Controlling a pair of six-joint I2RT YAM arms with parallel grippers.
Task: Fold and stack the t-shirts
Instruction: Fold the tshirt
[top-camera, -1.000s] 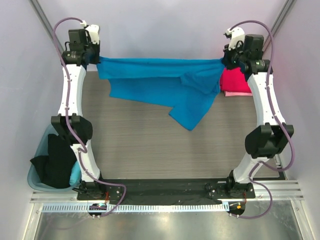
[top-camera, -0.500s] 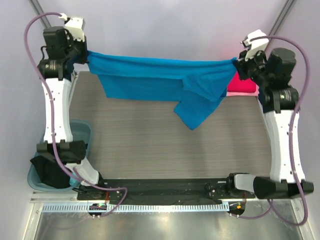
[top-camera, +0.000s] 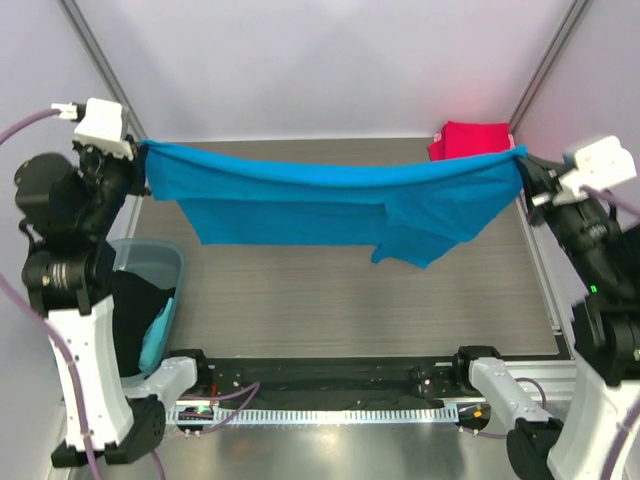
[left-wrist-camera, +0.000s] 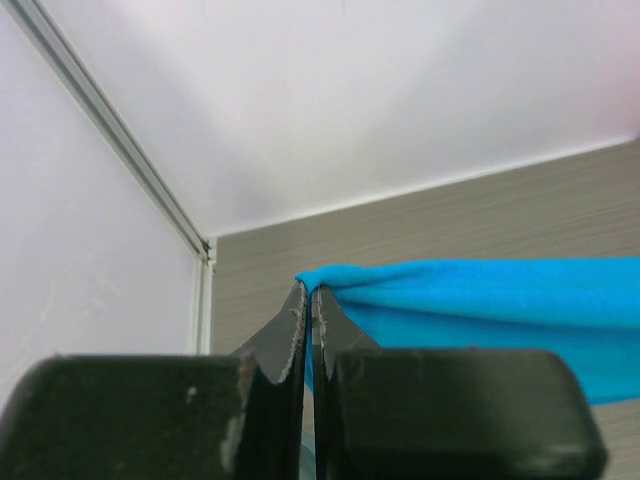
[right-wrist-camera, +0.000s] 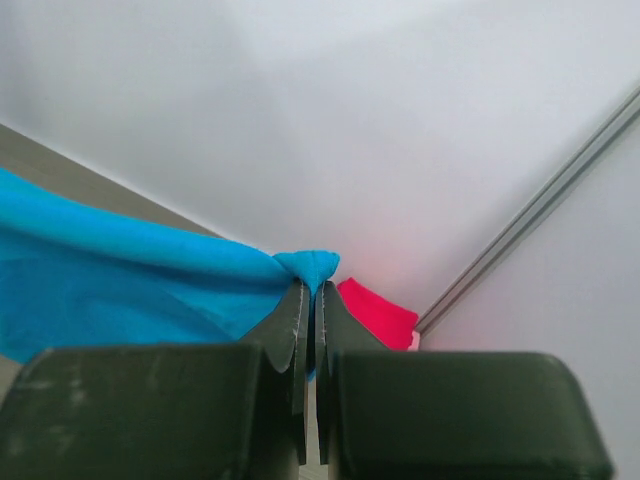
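The bright blue t-shirt (top-camera: 330, 195) hangs stretched in the air across the table, held by its two ends. My left gripper (top-camera: 143, 150) is shut on its left corner (left-wrist-camera: 330, 275). My right gripper (top-camera: 520, 155) is shut on its right corner (right-wrist-camera: 310, 265). A sleeve droops right of the middle (top-camera: 410, 245). A crimson t-shirt (top-camera: 470, 138) lies folded at the far right corner of the table, also seen as the red cloth (right-wrist-camera: 375, 310) in the right wrist view. A black t-shirt (top-camera: 135, 310) sits in the tub on the left.
A translucent teal tub (top-camera: 150, 262) stands at the table's left edge beside the left arm. The grey wood-grain table (top-camera: 330, 300) lies below the hanging cloth. White walls with metal posts (top-camera: 545, 60) close in the back corners.
Both arms have risen and swung outward and toward the near side, pulling the blue t-shirt taut and higher. The crimson t-shirt now shows behind it.
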